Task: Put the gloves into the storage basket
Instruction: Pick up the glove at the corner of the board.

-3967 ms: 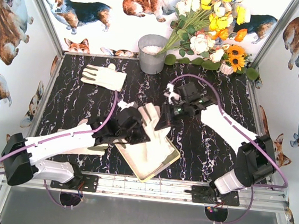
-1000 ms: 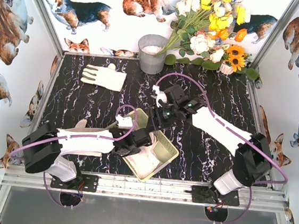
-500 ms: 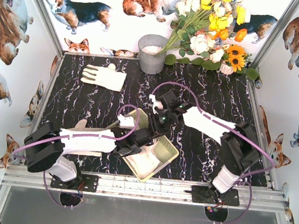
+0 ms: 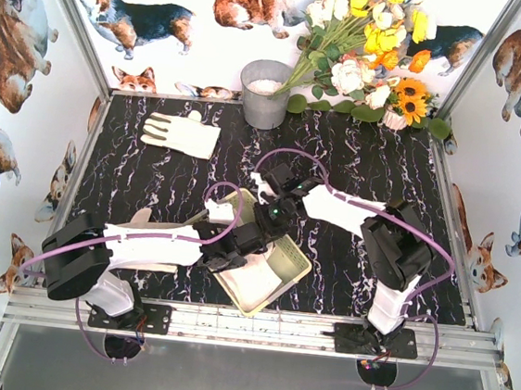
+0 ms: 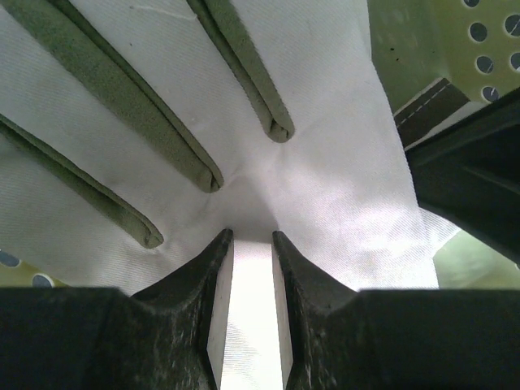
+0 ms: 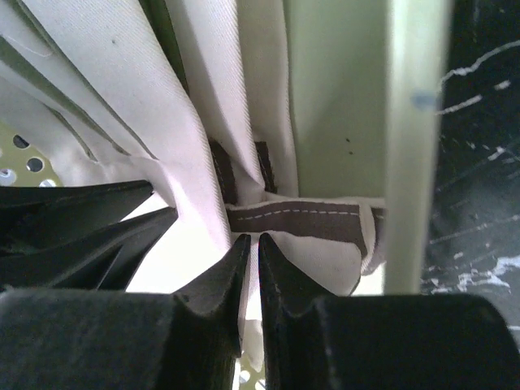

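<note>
The pale yellow-green storage basket (image 4: pixel 301 266) sits at the near middle of the table. A cream-white glove (image 4: pixel 257 276) with grey strips lies inside it. My left gripper (image 4: pixel 235 245) is down in the basket, its jaws narrowly parted over the glove's white fabric (image 5: pixel 325 162). My right gripper (image 4: pixel 263 220) reaches in from the right side, nearly shut on a thin fold of the glove (image 6: pixel 106 73) beside its dark cuff band (image 6: pixel 292 219) and the basket wall (image 6: pixel 341 97). Another glove (image 4: pixel 181 135) lies flat at the far left. One more (image 4: pixel 143 214) peeks from under my left arm.
A grey metal bucket (image 4: pixel 265 93) stands at the back centre, with a bunch of artificial flowers (image 4: pixel 368 57) to its right. Walls with dog pictures enclose the table on three sides. The basket's perforated floor (image 5: pixel 487 49) shows beside the glove.
The glove, held up over the basket four seconds ago, now lies in it. Over the last second my right gripper slid left and nearer, into the basket. My left arm stayed still.
</note>
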### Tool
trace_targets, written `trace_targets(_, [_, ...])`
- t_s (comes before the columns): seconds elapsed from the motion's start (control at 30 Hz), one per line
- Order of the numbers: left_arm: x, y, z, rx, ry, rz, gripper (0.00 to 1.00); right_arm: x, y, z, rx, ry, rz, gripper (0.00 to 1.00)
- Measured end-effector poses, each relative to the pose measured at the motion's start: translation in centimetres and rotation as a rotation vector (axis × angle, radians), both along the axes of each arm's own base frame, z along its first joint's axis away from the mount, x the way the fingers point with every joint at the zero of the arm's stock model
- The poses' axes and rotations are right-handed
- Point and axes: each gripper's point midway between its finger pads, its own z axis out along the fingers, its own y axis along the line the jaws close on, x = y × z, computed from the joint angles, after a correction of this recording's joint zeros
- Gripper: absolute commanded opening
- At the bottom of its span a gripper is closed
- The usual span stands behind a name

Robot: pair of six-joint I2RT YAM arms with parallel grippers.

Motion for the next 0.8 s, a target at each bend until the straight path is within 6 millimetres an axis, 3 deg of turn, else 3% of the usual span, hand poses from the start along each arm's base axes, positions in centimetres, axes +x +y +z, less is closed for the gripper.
trace_targets(0.17, [0.0,0.0,0.0,0.001,-0.001,0.0,0.23,0.1,0.5,-0.6,-0.011,-0.027,0.032,0.18])
trace_targets(0.37, [0.0,0.0,0.8,-0.013,-0.012,-0.008,0.3,0.5,0.1,0.3,-0.018,-0.048,0.017,0.34])
trace_targets(0.53, [0.6,-0.8,3.5,-0.065,-0.057,-0.021,0.37,1.3,-1.0,5.2,0.036,-0.094,-0.062,0.43])
trace_targets(0.7, [1.6,-1.7,7.4,-0.131,-0.113,-0.044,0.48,2.0,-3.0,11.6,0.145,-0.186,-0.158,0.51])
trace_targets(0.8, [2.6,-1.5,10.0,-0.139,-0.143,-0.052,0.58,2.1,-4.8,13.9,0.184,-0.23,-0.213,0.56])
